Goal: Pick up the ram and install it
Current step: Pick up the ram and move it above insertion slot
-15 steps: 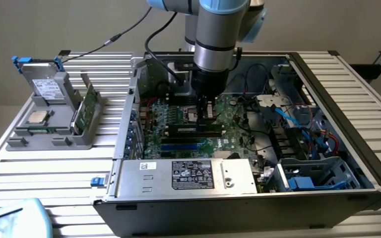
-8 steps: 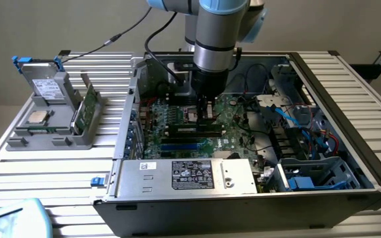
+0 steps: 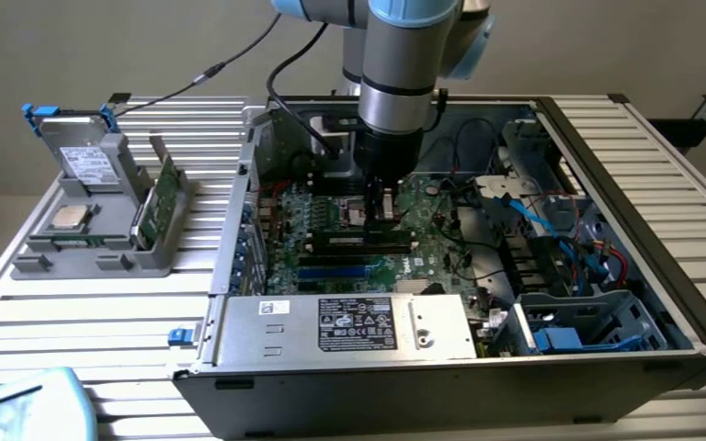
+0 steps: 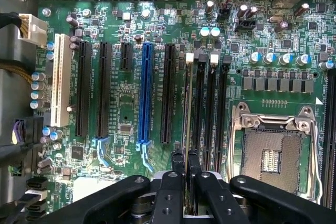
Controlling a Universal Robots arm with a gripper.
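My gripper hangs low over the green motherboard inside the open computer case. Its two black fingers stand almost together, shut on the ram. The ram shows edge-on as a thin pale strip. It runs along the row of black memory slots, in line with the slot farthest from the processor socket. I cannot tell whether it is pressed home. In the exterior view the gripper is down at the middle of the board, and the ram shows to both sides of the fingers there.
The case walls close in on the board. A silver power supply lies at the front, and blue and black cables on the exterior view's right. A grey fixture outside holds a green board, a silver chip and a drive.
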